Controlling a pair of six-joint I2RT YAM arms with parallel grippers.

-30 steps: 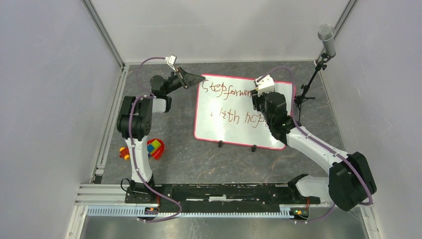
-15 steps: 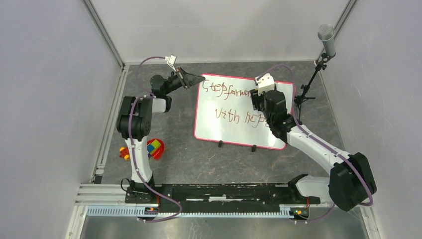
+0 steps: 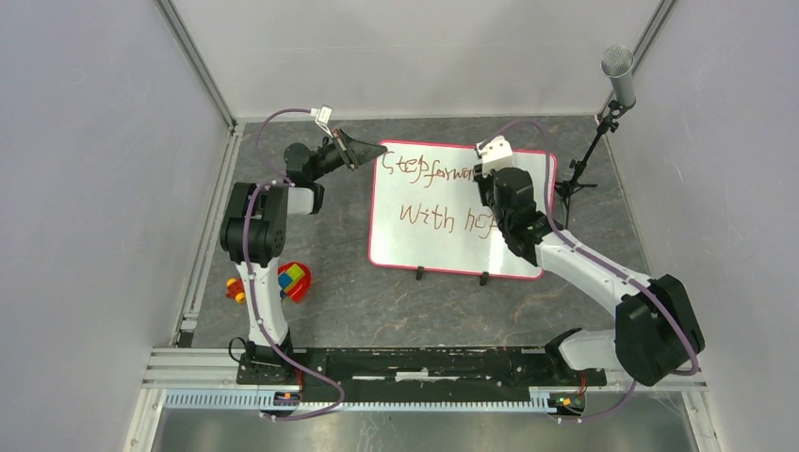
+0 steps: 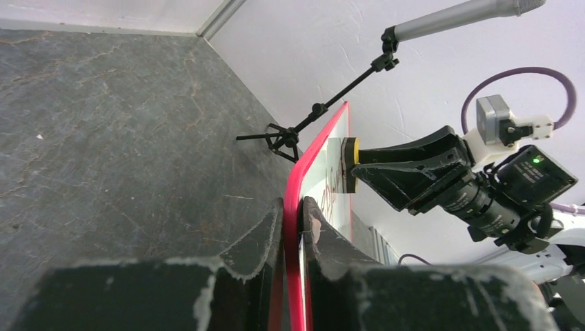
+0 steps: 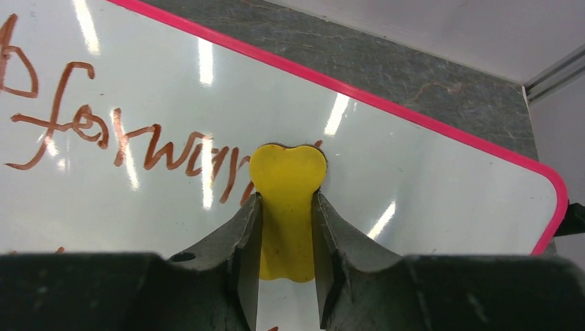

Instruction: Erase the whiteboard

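**Item 1: left gripper** (image 3: 364,149). It sits at the far left corner of the whiteboard (image 3: 443,247). In the left wrist view its two dark fingers (image 4: 255,238) stand nearly together, with the board's red-pink frame (image 4: 312,148) pinched between them. State: clamped on the whiteboard's edge.

**Item 2: right gripper** (image 3: 489,177). It is over the far right part of the whiteboard, pointing nearly level at its face. In the right wrist view the fingers (image 5: 245,234) press on both sides of a yellow eraser (image 5: 288,172). State: closed on the eraser.

**Item 3: yellow eraser.** Flat, with a lobed front end that sticks out past the fingertips. The left wrist view shows its dark underside set against the board's white face (image 4: 350,165). It touches the board at the right end of the top line of writing (image 5: 103,131).

**Item 4: whiteboard.** Large, glossy and white, with rounded corners. It is on the grey table (image 3: 377,301), between the two arms. Two small black feet (image 3: 419,273) show at its near edge. It carries two lines of red-brown marker: "Step forwar…" at the far side and "With hop…" below (image 3: 438,217), each partly hidden by the right arm.

**Item 5: microphone on a stand** (image 3: 618,71). It stands just beyond the whiteboard's far right corner.

**Item 6: coloured toy blocks** (image 3: 294,280). They lie off the whiteboard's near left corner, beside the left arm.
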